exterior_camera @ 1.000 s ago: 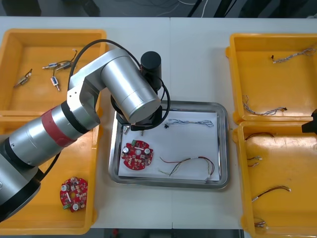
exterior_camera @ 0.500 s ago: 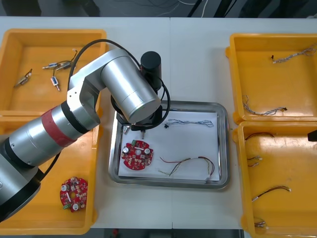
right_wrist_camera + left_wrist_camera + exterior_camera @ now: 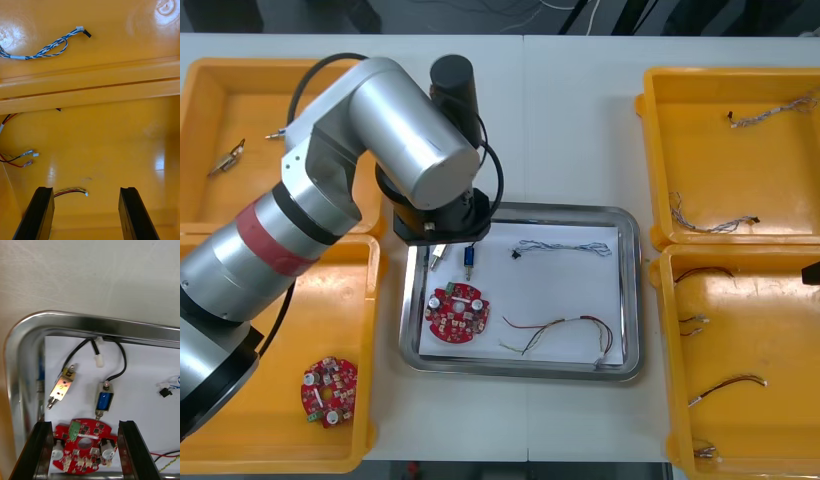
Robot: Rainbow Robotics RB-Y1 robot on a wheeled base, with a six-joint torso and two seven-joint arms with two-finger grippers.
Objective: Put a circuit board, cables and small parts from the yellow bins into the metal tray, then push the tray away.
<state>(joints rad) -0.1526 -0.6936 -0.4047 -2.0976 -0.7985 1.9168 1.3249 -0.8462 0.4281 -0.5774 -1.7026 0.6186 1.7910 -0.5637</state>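
Two small metal parts [image 3: 105,399] lie in the metal tray's [image 3: 520,368] far-left corner beside the circuit board [image 3: 458,313], the open, empty left gripper [image 3: 85,424] above them. The right gripper [image 3: 86,189] hangs open over a right-hand yellow bin [image 3: 112,131]. More metal parts wait in the far-left yellow bin, so the next move is probably the left arm going back there.

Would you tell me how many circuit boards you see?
2: one circuit board in the metal tray, one in the near left yellow bin; the left arm may hide more.

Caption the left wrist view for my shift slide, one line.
Left gripper, jaws open, above the metal tray's corner; two small metal parts and a red circuit board lie inside.
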